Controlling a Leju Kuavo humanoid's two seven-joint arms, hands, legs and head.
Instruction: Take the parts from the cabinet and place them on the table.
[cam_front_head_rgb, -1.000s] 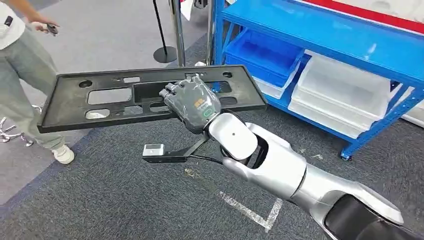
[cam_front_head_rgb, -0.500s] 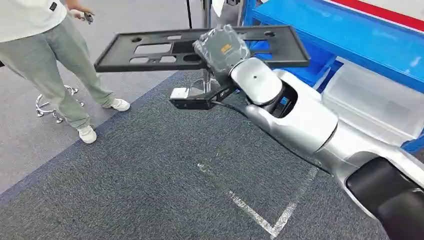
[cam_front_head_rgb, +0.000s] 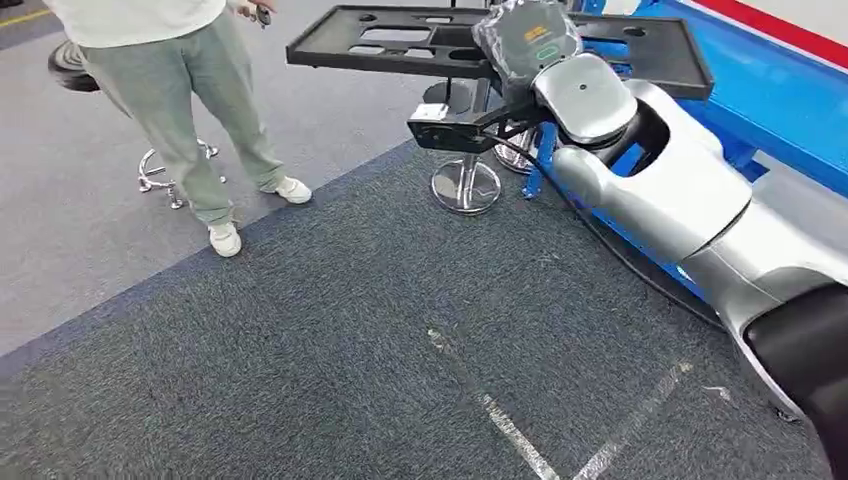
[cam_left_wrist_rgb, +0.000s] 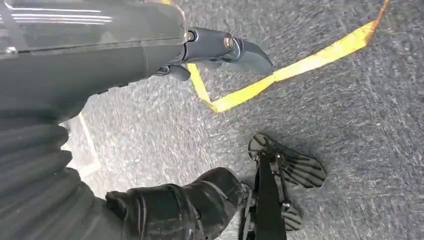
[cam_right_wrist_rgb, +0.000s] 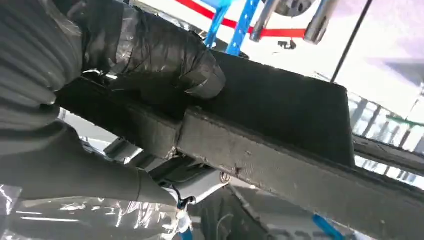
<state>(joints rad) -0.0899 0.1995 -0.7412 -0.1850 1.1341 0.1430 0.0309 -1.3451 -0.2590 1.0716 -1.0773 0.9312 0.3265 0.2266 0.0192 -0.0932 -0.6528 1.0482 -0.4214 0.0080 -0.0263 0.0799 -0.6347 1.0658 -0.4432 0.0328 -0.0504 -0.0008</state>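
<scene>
Gripping the black panel (cam_front_head_rgb: 400, 40) at its near edge, my right hand (cam_front_head_rgb: 525, 40) holds it flat above the carpet (cam_front_head_rgb: 350, 330). Beyond the panel I see a stool (cam_front_head_rgb: 465, 185), a person (cam_front_head_rgb: 190, 110) and blue shelving (cam_front_head_rgb: 770, 90). Left hand (cam_left_wrist_rgb: 220, 47): open and empty.

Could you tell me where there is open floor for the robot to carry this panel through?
Free: dark carpet ahead, between the person and the blue rack. Crowded: around the chrome stand base beneath the black panel held by the right hand.
</scene>
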